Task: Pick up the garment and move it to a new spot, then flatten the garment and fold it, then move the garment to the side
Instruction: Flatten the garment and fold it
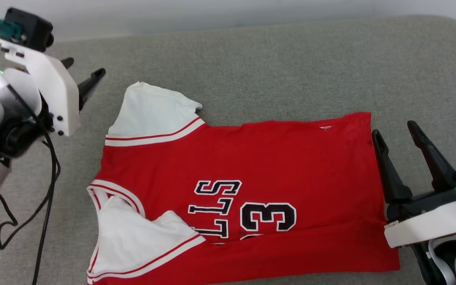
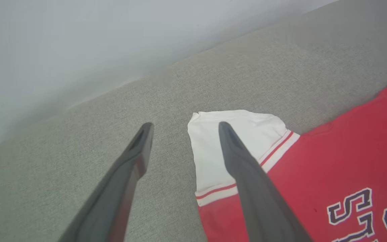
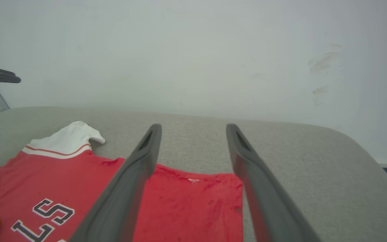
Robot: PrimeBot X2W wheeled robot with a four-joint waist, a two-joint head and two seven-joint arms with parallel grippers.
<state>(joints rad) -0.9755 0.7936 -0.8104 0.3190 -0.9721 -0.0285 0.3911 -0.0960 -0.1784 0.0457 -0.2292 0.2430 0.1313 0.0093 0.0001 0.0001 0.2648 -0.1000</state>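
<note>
The garment [image 1: 251,166], a red jersey with white sleeves and black lettering, lies spread flat on the grey cushion, chest side up, collar toward the left and hem toward the right. Its far sleeve [image 2: 237,148] lies flat; the near sleeve [image 1: 133,237] is folded over the body. My left gripper [image 1: 83,75] hovers open off the garment's far left, above the cushion beside the far sleeve, with nothing between its fingers. My right gripper [image 1: 396,132] stands open just past the hem's far corner [image 3: 227,188], holding nothing.
The grey cushion [image 1: 271,67] stretches wide behind the garment up to a pale wall [image 3: 193,50]. A black cable [image 1: 48,186] hangs from the left arm over the cushion's left part. The cushion's rounded right corner [image 3: 358,151] lies beyond the right gripper.
</note>
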